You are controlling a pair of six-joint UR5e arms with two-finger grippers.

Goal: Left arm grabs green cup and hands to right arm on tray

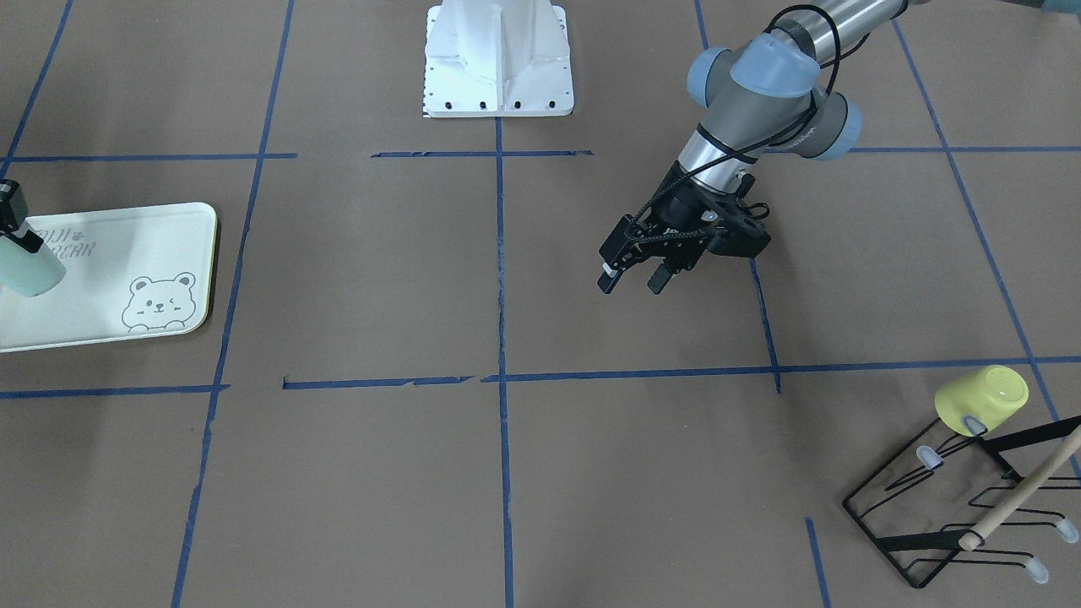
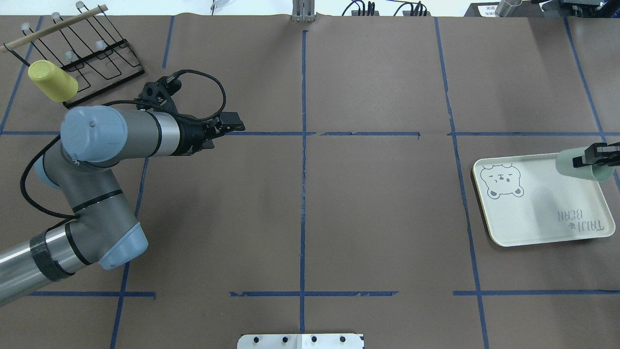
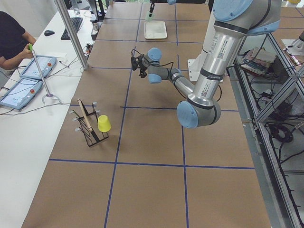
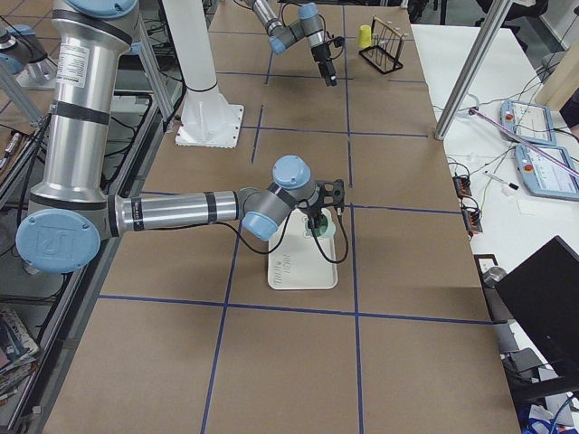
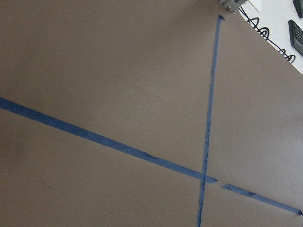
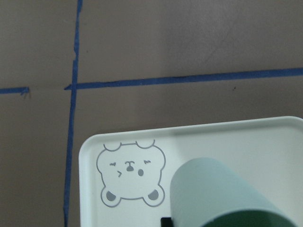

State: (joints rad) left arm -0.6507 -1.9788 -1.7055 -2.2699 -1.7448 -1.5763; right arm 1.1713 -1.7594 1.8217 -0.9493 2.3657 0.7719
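Note:
The pale mint-green cup (image 2: 576, 164) lies tilted in my right gripper (image 2: 596, 156), which is shut on it above the far edge of the cream tray (image 2: 533, 213). In the front view the cup (image 1: 29, 268) hangs over the tray (image 1: 127, 253) at the left edge. The right wrist view shows the cup (image 6: 222, 194) beside the tray's bear drawing (image 6: 130, 172). My left gripper (image 1: 632, 283) is open and empty, above the bare table left of centre in the overhead view (image 2: 230, 127).
A black wire cup rack (image 2: 92, 53) with a wooden rod stands at the far left corner, a yellow-green cup (image 2: 52, 81) upside down on one prong. The foot plate of a white post sits at mid table edge. Blue tape lines cross the brown table.

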